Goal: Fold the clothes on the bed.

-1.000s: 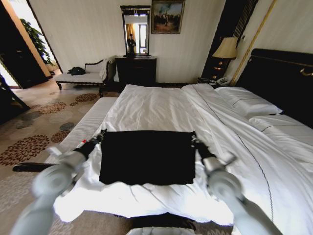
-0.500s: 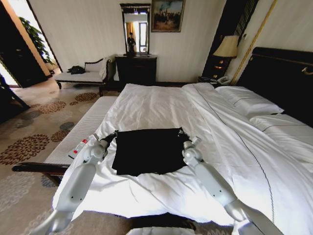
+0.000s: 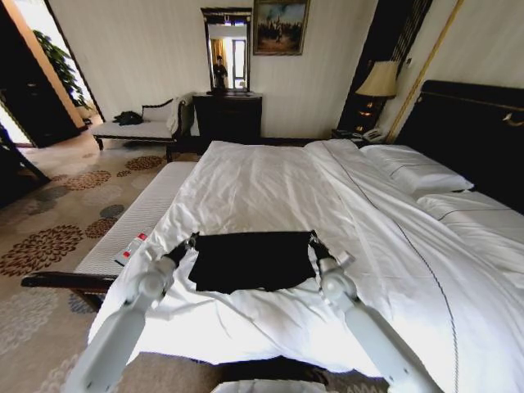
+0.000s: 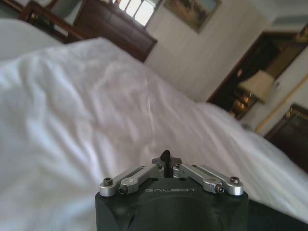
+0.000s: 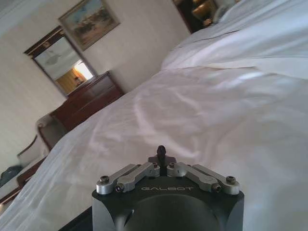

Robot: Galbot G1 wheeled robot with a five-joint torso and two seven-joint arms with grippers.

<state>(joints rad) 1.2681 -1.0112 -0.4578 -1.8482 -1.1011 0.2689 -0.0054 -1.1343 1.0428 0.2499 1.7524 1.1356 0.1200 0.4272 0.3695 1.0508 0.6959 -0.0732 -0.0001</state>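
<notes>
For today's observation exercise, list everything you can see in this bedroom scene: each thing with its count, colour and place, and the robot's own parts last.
T-shirt: one, black, being lowered onto the bed's near part, held at both far corners.
Bed: one, white bedding, dark headboard, centre and right.
Pillows: two, white, by the headboard.
Bench: one, white cushion, left of the bed.
Chaise: one, white, far left wall.
Dresser with mirror: one, dark wood, far wall.
Painting: one, framed, above the dresser.
Lamp: one, cream shade, bedside.
Left pincer: one, dark, shut on the shirt's left corner.
Right pincer: one, dark, shut on its right corner.
</notes>
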